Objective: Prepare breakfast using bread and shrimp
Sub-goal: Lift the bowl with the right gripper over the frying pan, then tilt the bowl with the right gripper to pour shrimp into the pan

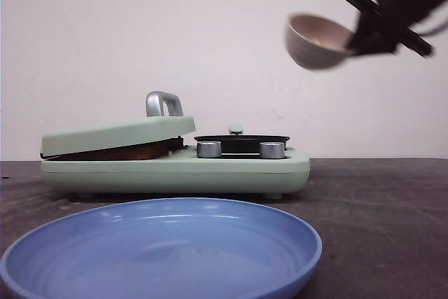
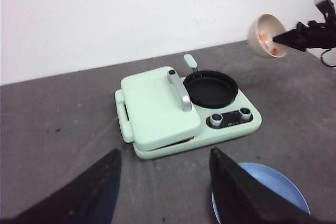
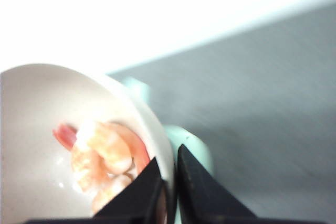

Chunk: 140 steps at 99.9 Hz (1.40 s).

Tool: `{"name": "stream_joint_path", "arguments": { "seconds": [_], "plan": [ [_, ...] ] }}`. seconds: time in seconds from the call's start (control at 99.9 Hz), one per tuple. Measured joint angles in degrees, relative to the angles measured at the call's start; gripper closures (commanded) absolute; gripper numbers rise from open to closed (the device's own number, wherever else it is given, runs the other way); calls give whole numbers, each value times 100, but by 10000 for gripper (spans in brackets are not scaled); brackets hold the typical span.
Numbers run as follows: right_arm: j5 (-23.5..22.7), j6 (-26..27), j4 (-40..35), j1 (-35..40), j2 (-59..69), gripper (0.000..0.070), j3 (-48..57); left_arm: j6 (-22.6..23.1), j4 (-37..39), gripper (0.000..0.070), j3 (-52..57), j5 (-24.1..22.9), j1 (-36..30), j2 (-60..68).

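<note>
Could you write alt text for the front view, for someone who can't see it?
The right end effector holds a small beige bowl tilted in the air, up and to the right of a mint-green breakfast cooker. The cooker's lid rests nearly closed over something brown, beside a black pan, with an empty blue plate in front.

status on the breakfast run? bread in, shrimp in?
Done: bread sits under the closed press lid. In hand: right gripper holds the bowl of shrimp in the air, tilted. Left: black pan and blue plate hold nothing yet.
</note>
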Motion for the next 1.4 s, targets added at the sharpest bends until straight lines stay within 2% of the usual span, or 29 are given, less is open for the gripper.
{"name": "stream_joint_path", "arguments": {
  "seconds": [0.11,0.22,0.35,0.481,0.751,0.951,0.961,1.051,1.211,1.402],
  "plan": [
    [557,-175,-31,533,35,700,372,28,61,442,-7,-2,0,0],
    [1217,-551,-22,1008,125,700,761,68,133,442,-46,0,0,0],
    [1775,-997,11,1427,315,700,994,101,129,442,-114,0,0,0],
    [2426,-1408,-15,1670,603,700,1003,105,129,442,-173,0,0,0],
    [3373,-2247,59,1912,1043,700,1003,105,129,442,-319,-2,0,0],
    [3838,-3178,697,2072,1126,700,1003,105,129,442,-398,0,0,0],
    [3943,-3440,887,2135,1126,700,1003,105,129,442,-398,0,0,0],
    [4081,-4028,1154,2271,1126,700,1003,105,129,442,-398,0,0,0],
    [4205,-5082,1349,2426,1126,700,1003,105,129,442,-398,0,0,0],
    [4249,-5987,1711,2472,1126,700,1003,105,129,442,-398,0,0,0]
  ]
}}
